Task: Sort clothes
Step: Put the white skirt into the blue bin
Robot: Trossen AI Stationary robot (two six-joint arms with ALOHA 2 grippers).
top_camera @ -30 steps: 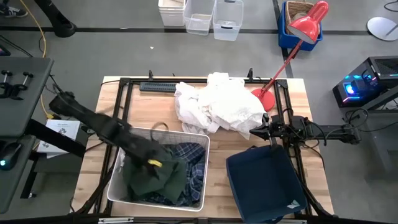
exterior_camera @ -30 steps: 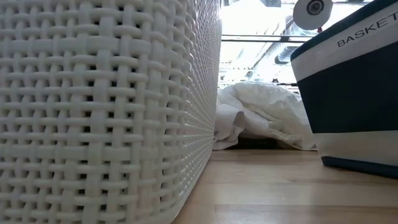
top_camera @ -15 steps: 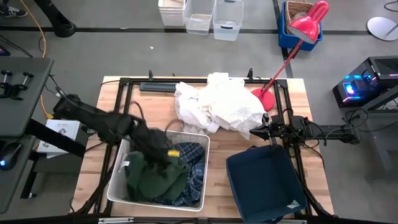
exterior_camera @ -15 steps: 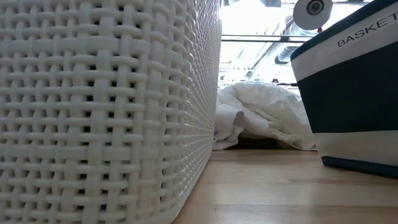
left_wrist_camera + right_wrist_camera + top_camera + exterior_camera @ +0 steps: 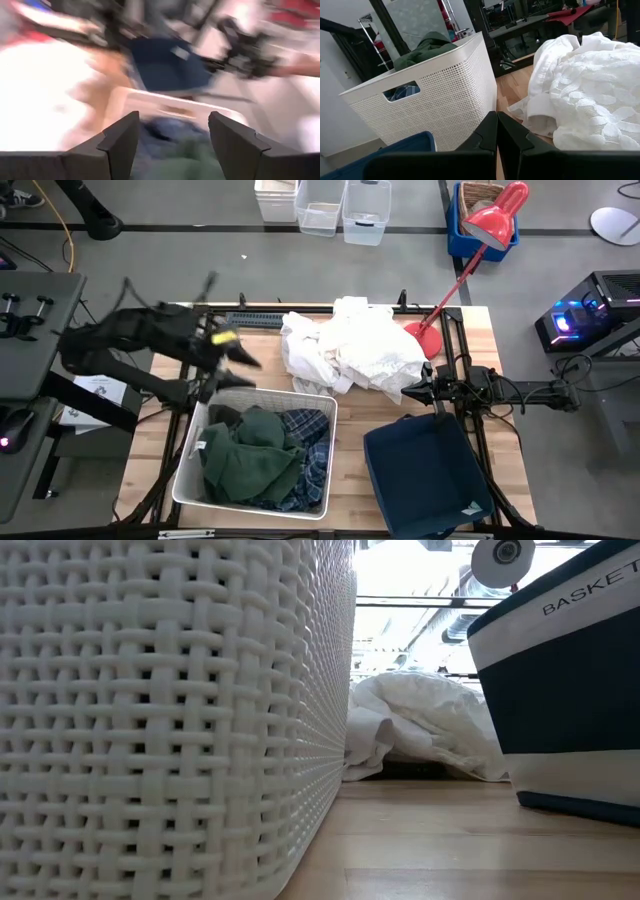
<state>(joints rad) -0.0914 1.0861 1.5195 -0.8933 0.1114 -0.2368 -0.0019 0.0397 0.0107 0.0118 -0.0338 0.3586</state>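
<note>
The left end effector has lifted out of the white bin and swung to the upper left of the high view, its fingers spread wide and empty, leaving the dark green garment on the plaid shirt in the bin at lower left. That drop looks finished, so the heap of white pieces at upper centre of the tabletop is likely next. The right end effector waits, fingers pressed together, right of centre above the navy bin.
</note>
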